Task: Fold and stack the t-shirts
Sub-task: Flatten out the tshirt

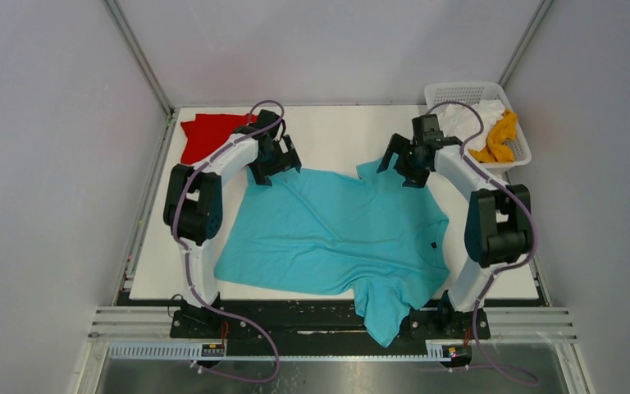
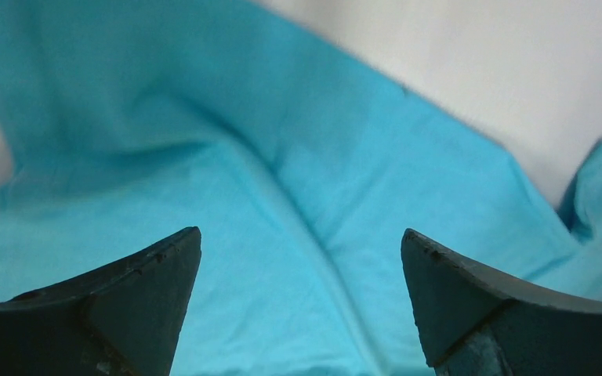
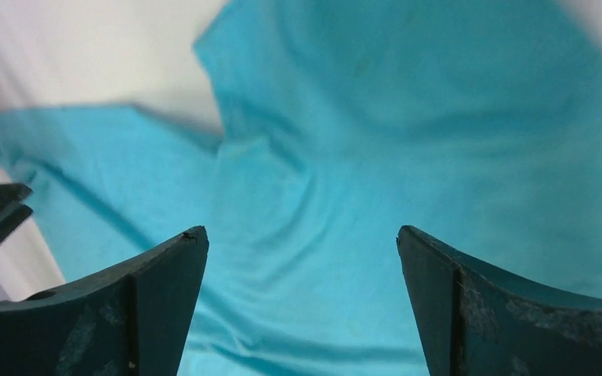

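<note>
Turquoise t-shirt (image 1: 336, 238): spread flat on desk (image 1: 336, 135) for folding. Left claw (image 1: 277, 168), right claw (image 1: 402, 168): both apart, empty, above its far edge, likely to pinch it. Red t-shirt (image 1: 205, 135): beyond its far-left corner, seemingly the stack base.

I count four shirts on my screens: one turquoise shirt (image 1: 328, 230), one red shirt (image 1: 205, 135), one white shirt (image 1: 469, 116), one yellow shirt (image 1: 500, 141). One basket (image 1: 459, 89). One table (image 1: 336, 135). Two arms: left arm (image 1: 205, 193), right arm (image 1: 488, 213). Two grippers: left gripper (image 2: 301, 235), right gripper (image 3: 302, 233), two fingers apiece.
</note>
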Controlling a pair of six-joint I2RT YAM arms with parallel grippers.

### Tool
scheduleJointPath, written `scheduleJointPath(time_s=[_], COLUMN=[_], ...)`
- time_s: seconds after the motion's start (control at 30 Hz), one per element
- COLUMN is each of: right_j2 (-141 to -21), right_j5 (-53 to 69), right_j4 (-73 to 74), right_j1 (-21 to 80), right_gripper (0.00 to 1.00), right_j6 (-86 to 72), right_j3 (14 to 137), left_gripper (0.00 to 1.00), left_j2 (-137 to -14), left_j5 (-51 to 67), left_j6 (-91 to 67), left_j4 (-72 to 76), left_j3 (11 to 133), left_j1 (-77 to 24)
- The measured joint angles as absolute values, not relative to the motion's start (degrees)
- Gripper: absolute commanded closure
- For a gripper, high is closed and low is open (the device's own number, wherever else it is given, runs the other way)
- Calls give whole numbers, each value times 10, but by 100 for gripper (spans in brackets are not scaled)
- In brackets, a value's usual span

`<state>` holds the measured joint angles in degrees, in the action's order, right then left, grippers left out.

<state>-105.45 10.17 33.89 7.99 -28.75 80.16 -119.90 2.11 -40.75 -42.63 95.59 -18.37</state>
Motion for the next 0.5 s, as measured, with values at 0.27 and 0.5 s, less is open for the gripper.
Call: scheduleJointPath(time_s=[0.27, 0.5], right_j2=[-985, -1032], right_j5=[108, 106], right_j4=[221, 188], right_j1=[161, 154], right_gripper=[1, 1], right_j6=[-439, -481], right_j3=[574, 623], left_gripper=[1, 1], left_j2=[-1038, -1058], left_j5=[20, 30], left_j6=[-410, -412], left_j4=[-373, -357], left_j3=[776, 735], left_j1=[-184, -184])
